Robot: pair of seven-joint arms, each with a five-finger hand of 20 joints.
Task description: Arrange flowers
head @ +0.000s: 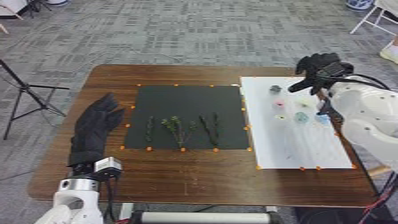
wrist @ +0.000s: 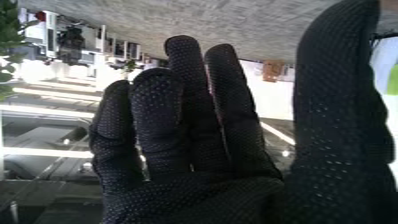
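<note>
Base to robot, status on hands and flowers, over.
Right hand open, empty, at white sheet's far end; left hand open beside black sheet. Leafy stems on black, blooms on white. Nothing seen blocking stems; tripod off table.

Right hand (head: 322,67): black glove (wrist: 191,200) speckled with pale dots. Near its fingers, a white sheet (head: 289,150) with a pink flower (head: 280,103) and a blue-green flower (head: 301,117). Between those fingers and the black-gloved left hand (head: 95,122), a black sheet (head: 182,100).
</note>
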